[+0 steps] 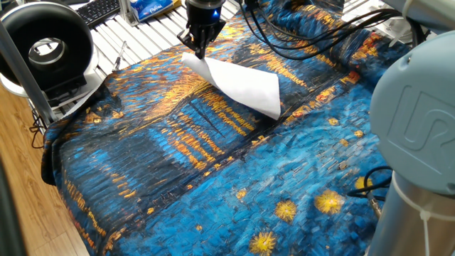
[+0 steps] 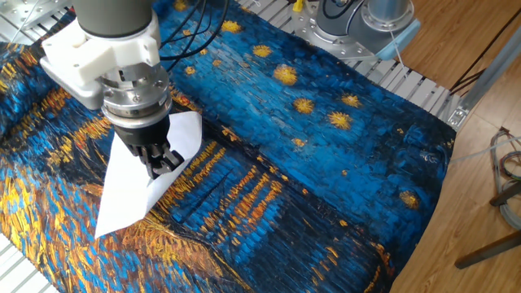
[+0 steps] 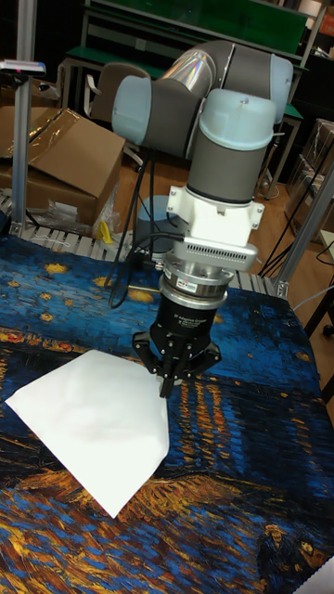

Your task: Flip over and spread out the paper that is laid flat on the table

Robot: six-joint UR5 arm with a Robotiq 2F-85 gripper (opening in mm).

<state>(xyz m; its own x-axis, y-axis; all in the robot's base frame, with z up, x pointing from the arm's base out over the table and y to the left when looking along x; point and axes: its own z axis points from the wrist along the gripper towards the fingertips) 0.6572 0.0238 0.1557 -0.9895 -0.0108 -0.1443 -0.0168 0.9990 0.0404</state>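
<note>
1. In one fixed view you had the gripper with its jaws pinched on a corner of the paper, near the far edge of the table. That corner was lifted; the rest of the sheet sloped down to the cloth. The arm above was cut off by the frame.
2. In the other fixed view your gripper sat over the paper and hid its middle; 2 corners showed, 1 on each side of the wrist.
3. In the tall fixed view the gripper pinched the sheet's right-hand corner, and the paper spread left over the table. A cardboard box stood behind; you could not see inside it.
</note>
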